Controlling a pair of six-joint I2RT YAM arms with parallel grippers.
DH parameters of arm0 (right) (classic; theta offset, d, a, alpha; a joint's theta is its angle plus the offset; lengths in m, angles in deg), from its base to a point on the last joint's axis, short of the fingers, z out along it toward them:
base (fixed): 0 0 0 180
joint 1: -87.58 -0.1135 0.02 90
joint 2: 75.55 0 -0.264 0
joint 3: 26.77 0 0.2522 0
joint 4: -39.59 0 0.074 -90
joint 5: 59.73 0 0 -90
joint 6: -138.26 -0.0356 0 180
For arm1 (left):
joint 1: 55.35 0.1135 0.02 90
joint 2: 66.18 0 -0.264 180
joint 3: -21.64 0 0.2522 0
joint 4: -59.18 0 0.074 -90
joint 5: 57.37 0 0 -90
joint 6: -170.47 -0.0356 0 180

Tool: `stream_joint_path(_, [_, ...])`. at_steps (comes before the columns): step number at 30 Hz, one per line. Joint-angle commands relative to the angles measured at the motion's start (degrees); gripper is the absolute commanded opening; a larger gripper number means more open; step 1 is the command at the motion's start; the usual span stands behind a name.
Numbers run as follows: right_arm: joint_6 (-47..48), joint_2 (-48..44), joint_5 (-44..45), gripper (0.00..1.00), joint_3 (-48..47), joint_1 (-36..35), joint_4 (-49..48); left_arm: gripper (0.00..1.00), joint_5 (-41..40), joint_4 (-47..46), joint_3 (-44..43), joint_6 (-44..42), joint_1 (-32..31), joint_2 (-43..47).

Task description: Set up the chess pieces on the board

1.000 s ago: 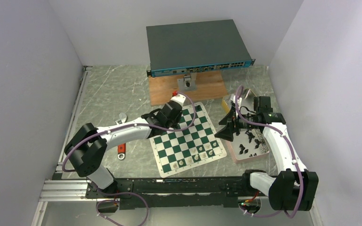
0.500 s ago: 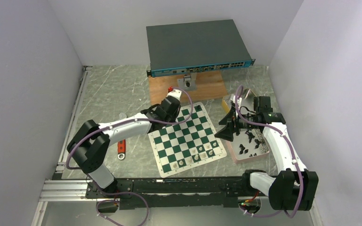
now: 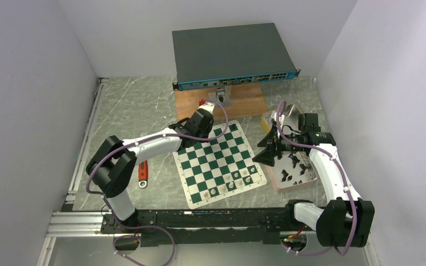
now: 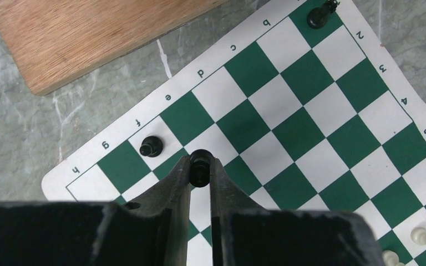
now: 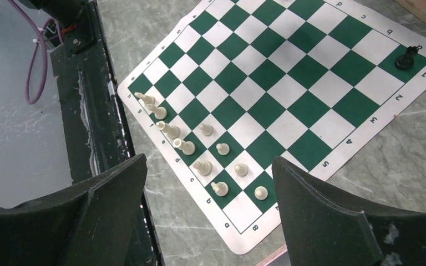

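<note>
A black piece (image 4: 201,159) in the narrow left gripper (image 4: 200,169) over the board (image 4: 305,133), a bishop (image 4: 151,146) just beside, plank (image 4: 89,39) near; right gripper (image 5: 209,162) wide.

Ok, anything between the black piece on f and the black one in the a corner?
No. Left wrist view: board squares between f piece and corner piece are bare; left gripper holds a third piece off that line.

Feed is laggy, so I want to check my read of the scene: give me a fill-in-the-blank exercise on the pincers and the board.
1. The left pincer is shut on a ____ chess piece.
2. The right pincer stands ____ and holds nothing.
3. In the left wrist view, ____ more chessmen of that colour stand free on the board.
Missing words: black; open; two.
</note>
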Motion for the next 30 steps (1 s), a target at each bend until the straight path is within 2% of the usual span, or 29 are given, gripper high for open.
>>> stream_joint_path(1, [1.50, 0.09, -0.37, 0.86, -1.28, 0.22, -0.24, 0.00, 2.13, -0.70, -3.56, -1.06, 0.57, -1.86])
stream_joint_path(30, [2.16, 0.83, -0.20, 0.86, -1.60, 0.22, 0.28, 0.01, 8.97, -3.58, -13.23, 2.14, 3.84, -14.92])
